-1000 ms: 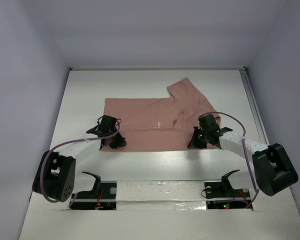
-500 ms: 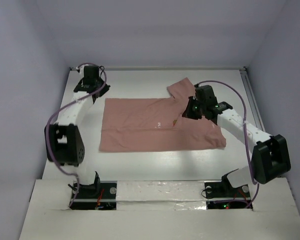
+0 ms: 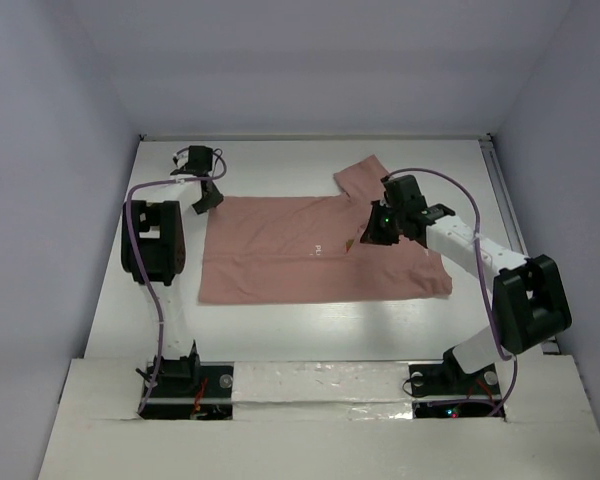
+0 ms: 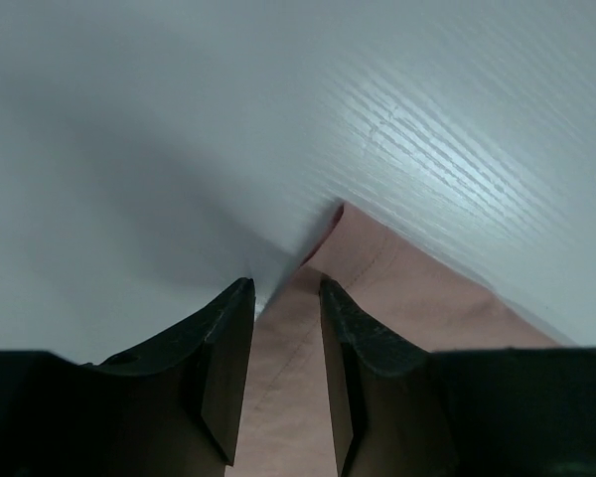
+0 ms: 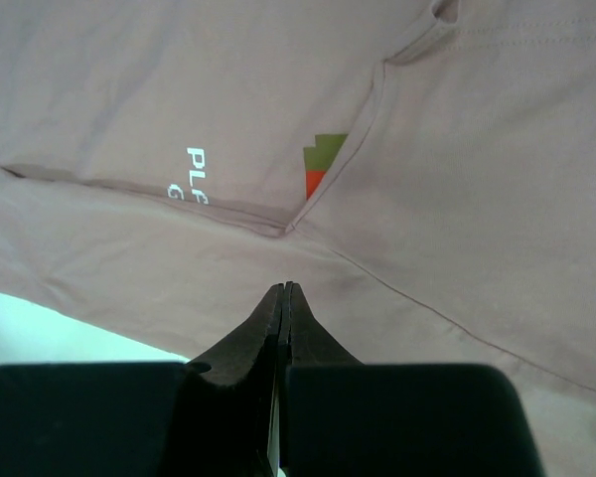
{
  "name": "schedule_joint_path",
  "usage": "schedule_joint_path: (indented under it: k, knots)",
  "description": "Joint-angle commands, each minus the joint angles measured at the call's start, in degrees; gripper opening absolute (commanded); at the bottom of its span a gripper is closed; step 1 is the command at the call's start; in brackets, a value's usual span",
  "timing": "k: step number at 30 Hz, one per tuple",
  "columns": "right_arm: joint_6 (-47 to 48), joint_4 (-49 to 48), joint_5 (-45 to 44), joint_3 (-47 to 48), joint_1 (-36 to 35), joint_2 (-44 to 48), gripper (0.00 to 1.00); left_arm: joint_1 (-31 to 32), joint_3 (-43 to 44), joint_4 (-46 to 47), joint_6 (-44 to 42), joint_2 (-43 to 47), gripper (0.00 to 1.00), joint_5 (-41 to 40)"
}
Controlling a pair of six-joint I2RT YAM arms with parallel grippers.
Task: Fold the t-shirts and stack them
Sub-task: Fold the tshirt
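Top external view: the t-shirt lies flat on the white table, pink, spread in a wide rectangle. One sleeve sticks out at its far right corner.

The left gripper is at the far left corner of the t-shirt, low over the table. In the left wrist view its two dark fingers stand a little apart, with a narrow gap between them. Pink cloth shows in this gap, and the pointed corner of the t-shirt lies on the table just beyond the fingertips. The jaws are not closed on the cloth. If the tips touch the cloth, I cannot tell.

The right gripper is over the right half of the t-shirt, near the base of the sleeve. In the right wrist view its jaws are pressed together, tip against tip, and nothing is seen between them. Just beyond the tips a folded edge of the t-shirt runs across. A small graphic, green above and orange below, shows partly from under a seam. White letters are printed just beside the graphic. A bare strip of table shows past the near edge of the t-shirt.
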State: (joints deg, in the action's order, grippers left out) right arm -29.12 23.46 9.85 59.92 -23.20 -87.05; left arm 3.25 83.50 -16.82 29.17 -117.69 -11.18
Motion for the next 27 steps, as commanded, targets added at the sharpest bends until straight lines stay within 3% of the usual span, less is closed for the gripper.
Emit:
schedule_joint_path:
  k: [1,4,16,27]
  knots:
    - [0.30,-2.46,1.67,-1.12,0.44,0.12,0.00,-0.35,2.10,2.05,-1.31,0.18,0.30,-2.18]
    - [0.47,-2.46,1.84,-1.74,0.44,-0.05,0.00,-1.39,2.54,3.02,-0.87,-1.05,0.38,-1.13]
    - [0.03,-3.77,2.90,-1.57,0.44,-2.60,0.00,-1.40,7.90,3.11,-1.39,-6.41,0.41,4.06]
    - [-0.14,-3.78,0.96,8.26,4.29,-7.34,0.01,-1.40,7.29,2.84,-1.57,-6.32,0.20,4.85]
